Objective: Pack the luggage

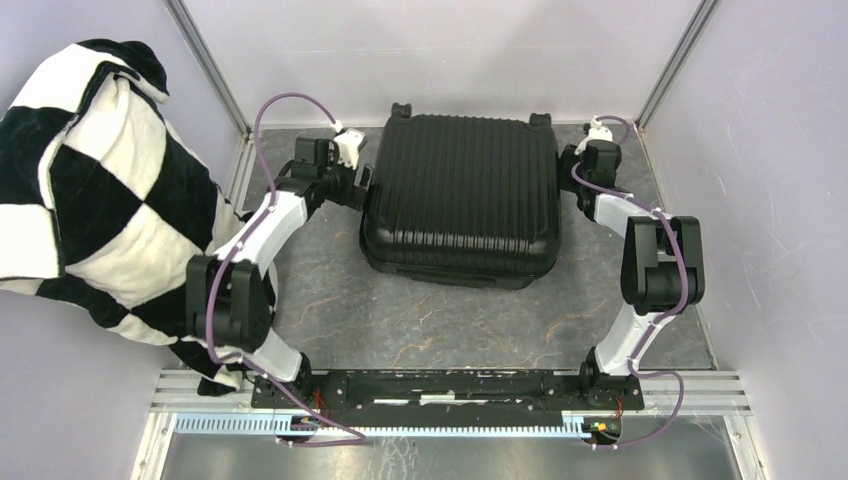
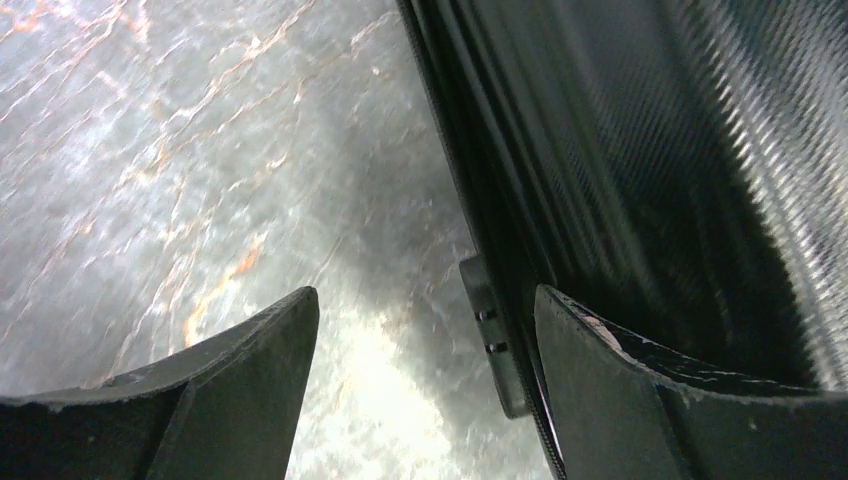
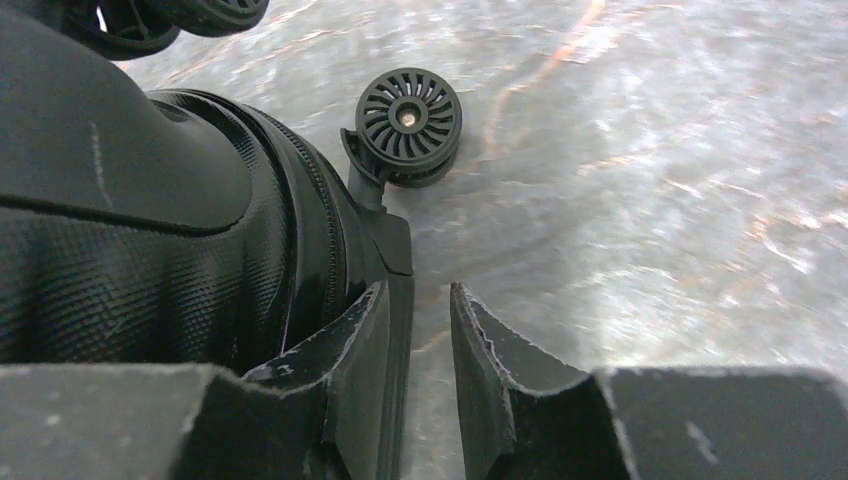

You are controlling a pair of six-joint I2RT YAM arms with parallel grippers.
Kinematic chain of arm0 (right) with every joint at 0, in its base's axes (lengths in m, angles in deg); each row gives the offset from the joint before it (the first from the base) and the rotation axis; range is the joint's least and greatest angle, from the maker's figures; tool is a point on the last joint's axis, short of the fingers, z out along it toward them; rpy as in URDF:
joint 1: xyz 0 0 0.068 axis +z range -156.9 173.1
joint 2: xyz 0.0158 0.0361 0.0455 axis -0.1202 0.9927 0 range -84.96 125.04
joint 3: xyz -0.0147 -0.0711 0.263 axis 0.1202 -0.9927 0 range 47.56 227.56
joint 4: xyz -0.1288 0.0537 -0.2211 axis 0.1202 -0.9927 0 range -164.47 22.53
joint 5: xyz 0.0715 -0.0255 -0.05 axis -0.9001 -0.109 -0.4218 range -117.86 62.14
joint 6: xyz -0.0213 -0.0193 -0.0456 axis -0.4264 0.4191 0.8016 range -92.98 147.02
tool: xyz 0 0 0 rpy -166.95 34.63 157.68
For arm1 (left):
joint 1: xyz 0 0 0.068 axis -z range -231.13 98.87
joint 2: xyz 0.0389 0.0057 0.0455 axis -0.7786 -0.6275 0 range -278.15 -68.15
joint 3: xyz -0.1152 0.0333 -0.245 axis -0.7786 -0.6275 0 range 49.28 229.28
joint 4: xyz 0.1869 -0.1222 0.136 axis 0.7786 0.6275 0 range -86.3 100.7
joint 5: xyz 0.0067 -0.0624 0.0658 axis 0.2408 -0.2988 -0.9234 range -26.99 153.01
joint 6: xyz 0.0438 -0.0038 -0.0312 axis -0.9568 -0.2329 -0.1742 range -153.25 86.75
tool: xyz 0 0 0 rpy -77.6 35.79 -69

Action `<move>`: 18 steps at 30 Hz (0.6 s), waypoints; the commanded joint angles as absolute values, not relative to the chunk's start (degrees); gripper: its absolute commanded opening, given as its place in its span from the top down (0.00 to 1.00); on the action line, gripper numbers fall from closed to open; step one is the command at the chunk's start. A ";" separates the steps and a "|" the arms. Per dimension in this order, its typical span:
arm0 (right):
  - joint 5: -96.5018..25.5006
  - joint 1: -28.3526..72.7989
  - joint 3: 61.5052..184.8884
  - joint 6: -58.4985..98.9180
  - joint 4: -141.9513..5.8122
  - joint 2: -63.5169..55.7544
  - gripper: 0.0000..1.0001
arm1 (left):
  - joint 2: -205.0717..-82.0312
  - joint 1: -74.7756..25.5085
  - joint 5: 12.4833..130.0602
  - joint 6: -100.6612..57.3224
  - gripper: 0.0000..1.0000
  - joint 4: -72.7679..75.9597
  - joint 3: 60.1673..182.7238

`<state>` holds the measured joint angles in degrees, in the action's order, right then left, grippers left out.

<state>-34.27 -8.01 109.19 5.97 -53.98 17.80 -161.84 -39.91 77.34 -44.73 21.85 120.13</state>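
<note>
Top external: shut luggage (image 1: 460, 190) (interior hidden), left end effector (image 2: 425, 310) wide apart, right end effector (image 3: 418, 300) barely apart.

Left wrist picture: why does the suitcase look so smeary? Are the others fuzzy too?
Left wrist: the suitcase is very close and its ribs smear; glare whitens the tabletop. Right wrist: wheel sharp, tabletop streaky. Top view: evenly lit, crisp.

closed black luggage (image 1: 460, 190) flat on grey marbled table (image 1: 420, 310)
</note>
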 commanded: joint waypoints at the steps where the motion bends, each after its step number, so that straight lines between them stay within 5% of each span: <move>1: -55.55 3.13 114.96 2.81 -48.89 18.81 0.63 | -153.61 -36.46 83.55 -45.99 0.14 24.99 115.49; 5: -57.78 3.55 115.60 6.08 -52.26 19.41 0.62 | -148.10 -37.83 76.05 -42.61 0.14 25.49 112.48; 8: -48.63 2.86 110.92 9.35 -56.43 16.63 0.60 | -146.99 -39.71 70.14 -38.81 0.12 26.15 111.68; 18: -40.61 -5.42 80.03 6.98 -50.07 -3.35 0.57 | -148.79 -50.39 77.21 -32.80 0.00 33.62 119.21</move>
